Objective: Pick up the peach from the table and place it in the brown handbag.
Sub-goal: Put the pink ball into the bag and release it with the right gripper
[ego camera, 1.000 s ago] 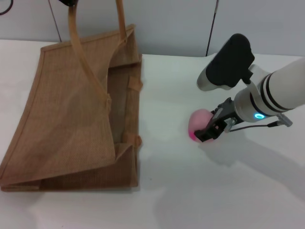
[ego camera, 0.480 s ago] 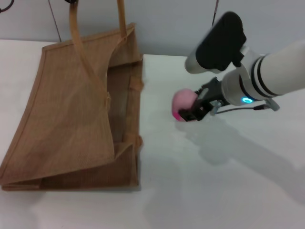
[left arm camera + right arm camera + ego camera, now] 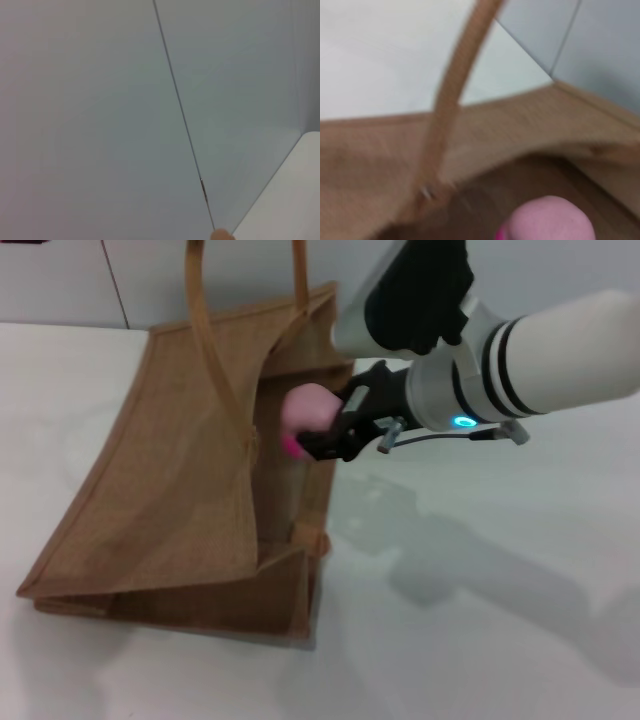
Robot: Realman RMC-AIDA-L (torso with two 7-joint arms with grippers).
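Note:
My right gripper [image 3: 312,436] is shut on the pale-pink peach [image 3: 305,410] and holds it in the air over the open mouth of the brown handbag [image 3: 180,480]. The bag stands on the white table [image 3: 480,570] at the left, its two loop handles held up out of the top of the head view. In the right wrist view the peach [image 3: 547,219] hangs just above the bag's inside [image 3: 485,200], next to one handle [image 3: 452,100]. My left gripper is not in view; its wrist view shows a grey wall, part of the white table and a bit of brown handle.
The bag's near wall [image 3: 150,510] leans outward toward the left. The white table stretches to the right and front of the bag. A grey panelled wall [image 3: 100,280] runs behind the table.
My right gripper has carried the peach up and to the left, from the table beside the bag to over the bag's opening. The bag has shifted right and its mouth opened wider.

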